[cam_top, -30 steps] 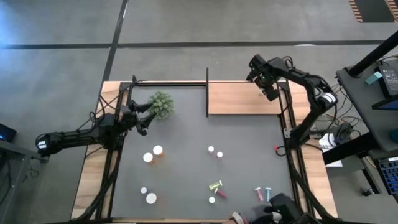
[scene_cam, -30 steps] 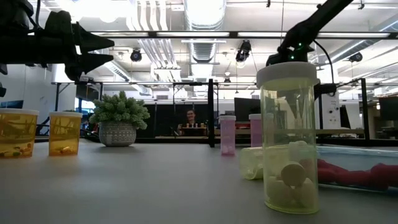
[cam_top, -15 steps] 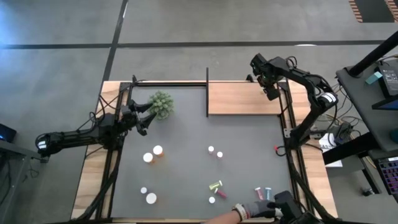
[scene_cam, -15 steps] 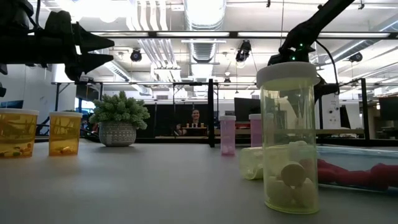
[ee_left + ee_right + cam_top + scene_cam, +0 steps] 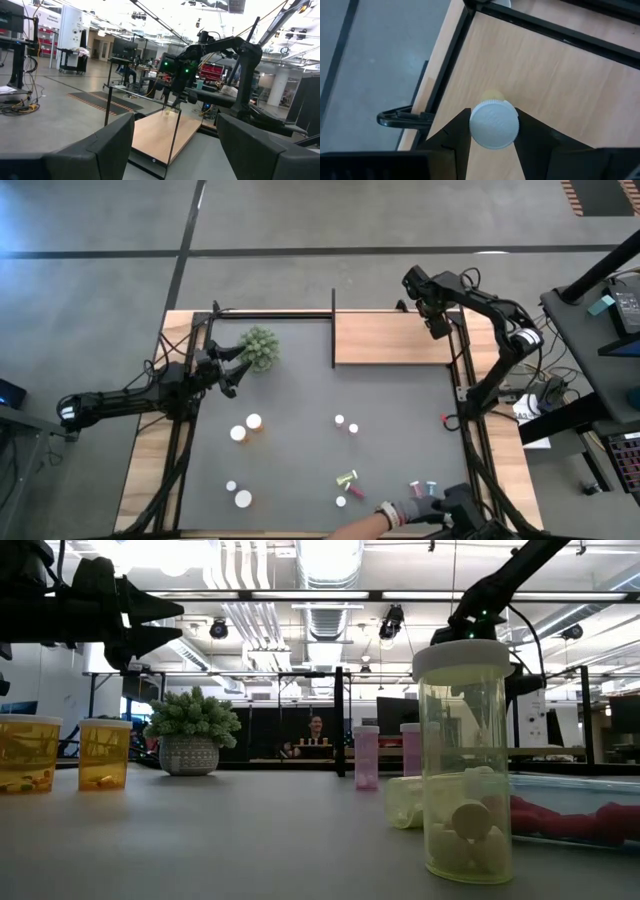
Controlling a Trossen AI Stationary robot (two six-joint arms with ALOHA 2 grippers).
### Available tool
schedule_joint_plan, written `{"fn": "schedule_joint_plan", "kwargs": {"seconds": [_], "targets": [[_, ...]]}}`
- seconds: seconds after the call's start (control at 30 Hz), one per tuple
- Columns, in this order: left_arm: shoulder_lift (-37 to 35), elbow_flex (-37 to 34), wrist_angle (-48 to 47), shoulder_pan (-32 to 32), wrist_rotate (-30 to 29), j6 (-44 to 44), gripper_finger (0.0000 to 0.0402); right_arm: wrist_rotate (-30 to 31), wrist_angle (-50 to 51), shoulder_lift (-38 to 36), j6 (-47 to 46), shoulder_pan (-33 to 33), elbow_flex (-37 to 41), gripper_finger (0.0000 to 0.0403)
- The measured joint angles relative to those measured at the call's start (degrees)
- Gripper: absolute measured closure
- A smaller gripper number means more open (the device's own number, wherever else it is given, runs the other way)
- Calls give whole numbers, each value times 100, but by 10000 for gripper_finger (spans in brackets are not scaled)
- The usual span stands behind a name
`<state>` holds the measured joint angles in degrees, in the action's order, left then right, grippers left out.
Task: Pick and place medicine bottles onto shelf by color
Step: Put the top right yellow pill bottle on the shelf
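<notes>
The right hand (image 5: 492, 135) is at the far right corner of the shelf (image 5: 390, 340), and it grips a white-capped yellowish bottle (image 5: 493, 123) between its fingers, just over the wooden board. The step in hand seems to be the placing of this bottle. The next move probably calls for lowering it until it stands upright, then letting go.

The left hand (image 5: 232, 368) waits with fingers apart beside the plant (image 5: 259, 347). On the table (image 5: 300, 410) the other bottles wait: two orange bottles (image 5: 62, 753) contain some pills, and a near yellow-green bottle (image 5: 465, 765) holds round tablets. A gloved person's hand (image 5: 415, 511) reaches near the front vials.
</notes>
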<state>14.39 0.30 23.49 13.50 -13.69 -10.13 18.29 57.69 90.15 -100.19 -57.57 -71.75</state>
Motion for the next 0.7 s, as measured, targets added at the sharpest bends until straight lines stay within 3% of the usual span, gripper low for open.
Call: {"fn": "schedule_joint_plan", "kwargs": {"seconds": [0.7], "targets": [[-1,0,1,-1,0,1,134,-16,-147,361,61,-87,6,259]]}}
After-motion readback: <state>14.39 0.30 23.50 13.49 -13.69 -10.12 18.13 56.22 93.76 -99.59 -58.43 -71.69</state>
